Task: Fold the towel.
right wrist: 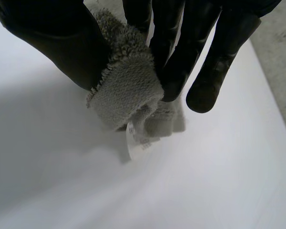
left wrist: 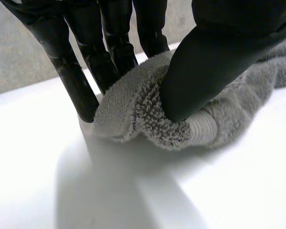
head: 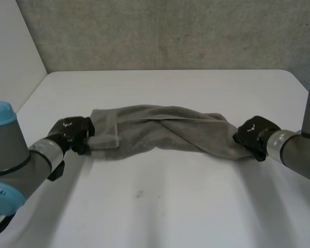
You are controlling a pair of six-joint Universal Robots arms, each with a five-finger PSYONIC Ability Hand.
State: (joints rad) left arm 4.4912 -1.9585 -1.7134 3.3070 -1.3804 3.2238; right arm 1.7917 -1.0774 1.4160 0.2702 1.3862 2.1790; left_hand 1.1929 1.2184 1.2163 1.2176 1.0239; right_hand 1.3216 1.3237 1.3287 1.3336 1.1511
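My left hand [head: 72, 133] and right hand [head: 254, 135] each pinch one end of the towel [head: 165, 132]; soft, limp terry, likely droops mid-span, so grip corners.

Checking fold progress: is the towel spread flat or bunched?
Bunched: the towel runs as a twisted, rumpled band between the left hand and the right hand, each pinching an end.

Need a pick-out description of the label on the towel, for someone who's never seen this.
On the white table, a grey towel lies bunched across the middle. Follow it to the end pinched by the right hand; the label hangs from the cloth there, beside the fingers. It is a small, thin white tab, unlike the thick grey terry around it.
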